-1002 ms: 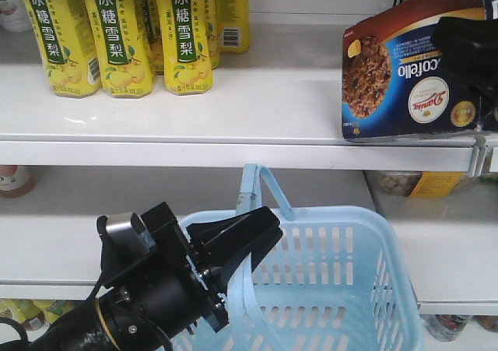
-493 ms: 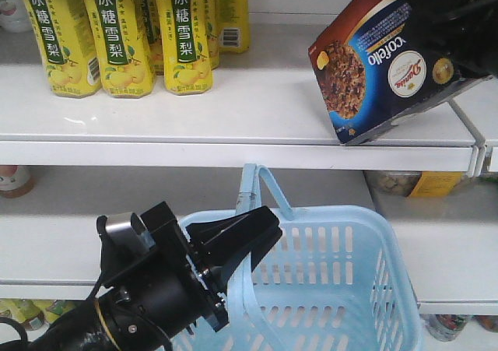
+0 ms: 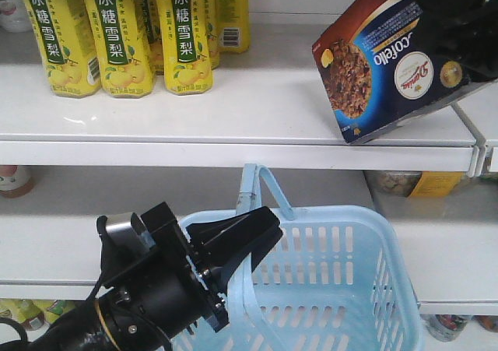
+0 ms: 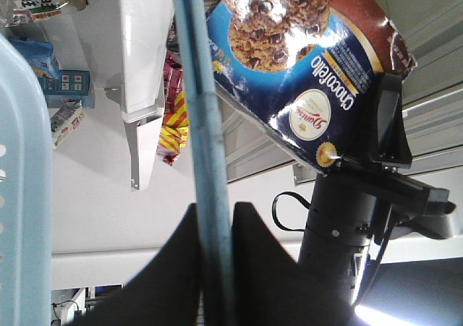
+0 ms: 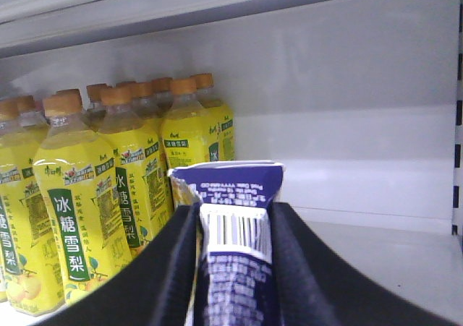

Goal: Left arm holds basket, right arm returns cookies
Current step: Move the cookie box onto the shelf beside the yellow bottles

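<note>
Cookies [image 3: 389, 63] hang tilted over the right end of the upper shelf [image 3: 233, 114], the carton's lower corner at or just above the shelf's front edge; contact cannot be told. The right gripper [image 5: 231, 268] has its two dark fingers [image 5: 170, 268] closed on the carton's narrow barcode end, seen clearly in the right wrist view. The carton's long axis slants from lower left up to upper right in the front view, its printed face turned outward toward the aisle and the cookie picture at the lower left end. Yellow bottles [image 3: 117, 32] stand well apart on the same shelf to the left.

Below, the left gripper [image 3: 237, 238] is clamped on the hoop handle [image 4: 206, 160] of the pale blue basket [image 3: 327, 281]; the left wrist view shows the handle pinched between both fingers. The basket sits level in front of the lower shelf.

Judging by this, the returning step is under way: the carton is out of the basket and at the shelf but not yet set down. The next move calls for levelling the carton, lowering it flat onto the bare shelf, then opening the fingers
</note>
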Robot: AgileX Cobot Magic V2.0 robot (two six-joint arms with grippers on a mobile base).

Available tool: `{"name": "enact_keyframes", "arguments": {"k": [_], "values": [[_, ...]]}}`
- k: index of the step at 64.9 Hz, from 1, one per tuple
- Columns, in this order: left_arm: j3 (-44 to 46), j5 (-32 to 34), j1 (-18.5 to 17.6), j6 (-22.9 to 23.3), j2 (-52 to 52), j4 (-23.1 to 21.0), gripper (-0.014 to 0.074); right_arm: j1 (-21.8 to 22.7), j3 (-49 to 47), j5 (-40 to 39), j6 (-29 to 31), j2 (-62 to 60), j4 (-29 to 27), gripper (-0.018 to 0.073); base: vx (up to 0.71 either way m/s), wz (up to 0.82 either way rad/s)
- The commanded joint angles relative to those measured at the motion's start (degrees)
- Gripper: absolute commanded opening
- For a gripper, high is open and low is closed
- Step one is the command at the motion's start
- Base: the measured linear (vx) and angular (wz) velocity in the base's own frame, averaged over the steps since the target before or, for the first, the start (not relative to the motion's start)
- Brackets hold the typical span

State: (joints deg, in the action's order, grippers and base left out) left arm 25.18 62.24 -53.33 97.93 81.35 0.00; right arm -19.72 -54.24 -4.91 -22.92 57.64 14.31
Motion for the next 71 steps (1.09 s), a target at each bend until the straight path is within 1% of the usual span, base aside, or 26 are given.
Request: {"name": "enact_keyframes", "arguments": {"k": [1, 17, 36, 40, 44, 51, 56, 65, 71], "values": [[1.83, 16.4, 0.26, -0.86, -2.25, -2.62, -0.0003, 0.47, -1.87, -5.33, 0.63, -2.36, 0.25, -0.0006, 0.0, 0.0], [1.83, 16.4, 0.26, -0.86, -2.25, -2.62, -0.0003, 0.47, -1.87, -8.63, 1.07, -3.48, 0.3, -0.0006, 0.0, 0.0], [1.83, 16.4, 0.26, -0.86, -2.25, -2.62, -0.0003, 0.47, -1.87, -14.52, 7.77, 1.68, 0.07, -0.0006, 0.0, 0.0], [1.83, 16.4, 0.26, -0.86, -2.25, -2.62, -0.0003, 0.53, -1.87, -15.94, 9.58, 3.2, -0.96, -0.0006, 0.0, 0.0], [1.83, 16.4, 0.26, -0.86, -2.25, -2.62, -0.0003, 1.38, -1.87, -17.91, 10.93, 4.74, -2.63, -0.0006, 0.0, 0.0], [1.83, 16.4, 0.26, -0.86, -2.25, -2.62, -0.0003, 4.44, -1.87, -22.67, 10.93, 7.5, -2.84, -0.0006, 0.0, 0.0], [1.83, 16.4, 0.26, -0.86, -2.25, -2.62, -0.0003, 5.86, -1.87, -24.59, 10.93, 9.11, -3.24, -0.0006, 0.0, 0.0], [1.83, 16.4, 0.26, -0.86, -2.25, -2.62, -0.0003, 6.59, -1.87, -23.7, 10.89, 10.61, -4.35, -0.0006, 0.0, 0.0], [1.83, 16.4, 0.26, -0.86, -2.25, -2.62, -0.0003, 6.59, -1.87, -20.49, 10.2, 10.99, -4.35, -0.0006, 0.0, 0.0]]}}
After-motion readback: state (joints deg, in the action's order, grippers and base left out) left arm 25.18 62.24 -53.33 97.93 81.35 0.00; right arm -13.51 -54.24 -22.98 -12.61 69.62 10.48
